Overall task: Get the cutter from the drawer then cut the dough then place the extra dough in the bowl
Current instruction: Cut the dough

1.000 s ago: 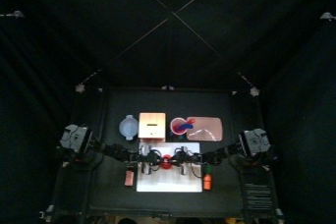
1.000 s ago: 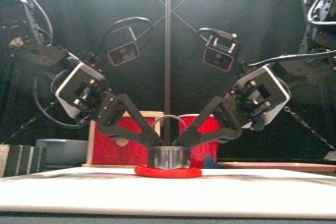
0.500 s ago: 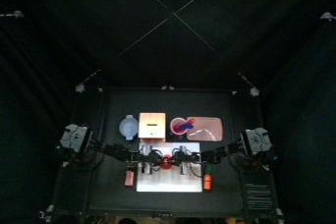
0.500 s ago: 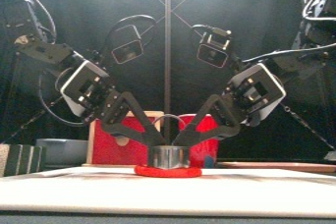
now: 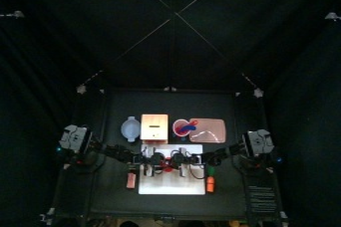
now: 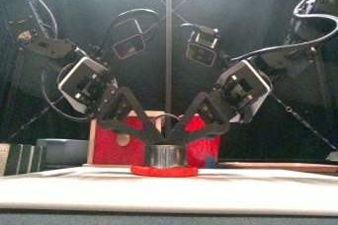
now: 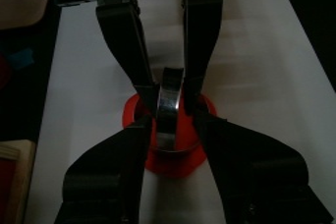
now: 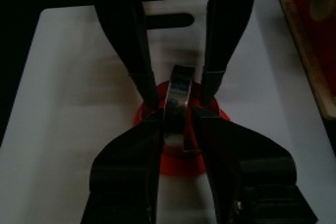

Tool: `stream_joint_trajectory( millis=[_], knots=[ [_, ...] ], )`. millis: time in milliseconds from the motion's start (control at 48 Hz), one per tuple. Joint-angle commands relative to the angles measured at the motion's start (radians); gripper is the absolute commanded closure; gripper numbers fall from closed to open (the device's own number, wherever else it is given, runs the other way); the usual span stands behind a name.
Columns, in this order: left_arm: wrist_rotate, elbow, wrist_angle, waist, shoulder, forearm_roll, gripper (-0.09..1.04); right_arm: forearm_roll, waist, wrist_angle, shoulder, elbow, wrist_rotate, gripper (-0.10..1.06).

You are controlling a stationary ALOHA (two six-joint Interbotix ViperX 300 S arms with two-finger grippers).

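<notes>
The round metal cutter (image 6: 164,156) sits on the red dough disc (image 6: 164,171) at lower centre. The left gripper (image 6: 146,137) and right gripper (image 6: 195,134) are both open around it. The right wrist has swung leftward since before.

Lettering, labels, brands, numbers, signs: none legible in any view. Cutter (image 6: 164,157), dough (image 6: 164,171) and white board (image 8: 79,71) show no readable marking.
</notes>
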State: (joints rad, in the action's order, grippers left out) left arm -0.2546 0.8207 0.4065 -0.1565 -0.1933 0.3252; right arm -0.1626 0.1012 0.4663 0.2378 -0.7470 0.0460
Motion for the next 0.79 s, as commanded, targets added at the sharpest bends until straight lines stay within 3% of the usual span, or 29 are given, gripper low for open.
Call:
stream_joint_trajectory(
  millis=[21,562,792],
  knots=[
    [-0.002,0.005,-0.011,0.006,0.028,-0.002,0.13,0.014,-0.008,0.0,-0.048,0.005,0.002,0.27],
    [-0.012,-0.02,-0.011,0.008,0.08,-0.02,0.13,0.017,-0.002,-0.014,-0.101,0.012,-0.011,0.26],
    [-0.009,-0.018,-0.025,0.006,0.091,-0.038,0.13,0.011,-0.002,-0.02,-0.103,0.017,-0.012,0.17]
  ],
)
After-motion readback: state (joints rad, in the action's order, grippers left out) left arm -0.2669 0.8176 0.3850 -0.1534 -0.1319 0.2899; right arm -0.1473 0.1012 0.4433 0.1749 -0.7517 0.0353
